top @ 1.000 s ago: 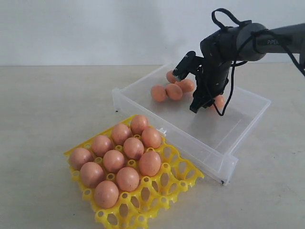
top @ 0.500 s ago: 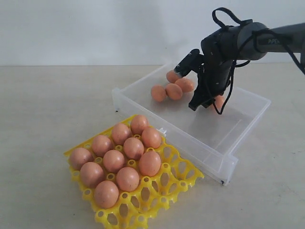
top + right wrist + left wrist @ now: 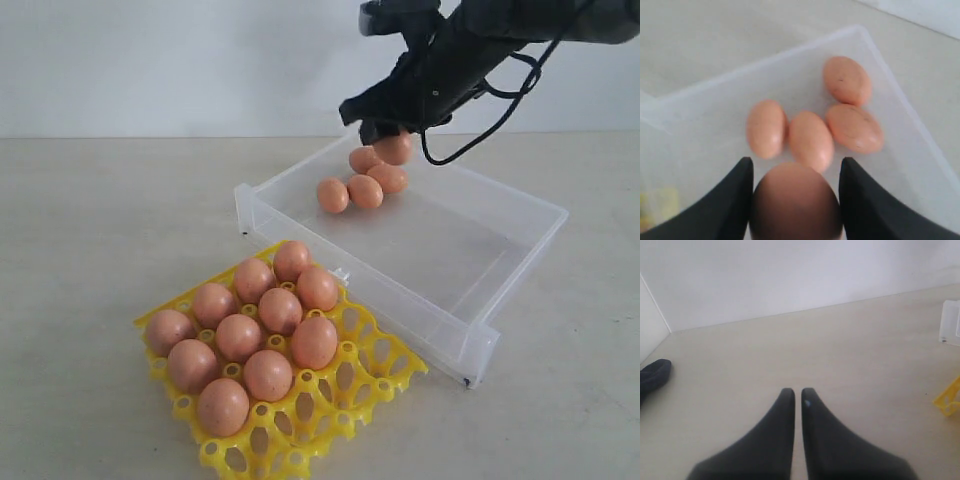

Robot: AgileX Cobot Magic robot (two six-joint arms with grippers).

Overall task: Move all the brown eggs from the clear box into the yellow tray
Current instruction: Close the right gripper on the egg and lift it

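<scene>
Gripped one brown egg point(image 3: 795, 205) between the part-open jaws of the right gripper point(image 3: 386, 136), up above the far corner of the clear box point(image 3: 400, 300). Counted four loose eggs point(image 3: 365, 191) clustered and touching on the box floor, just below the fingers. Counted eleven eggs point(image 3: 239, 337) seated in the yellow tray point(image 3: 375, 365), well apart from that gripper. Saw left gripper point(image 3: 796, 396) jaws nearly touching, nothing between, over bare table point(image 3: 865, 350).
</scene>
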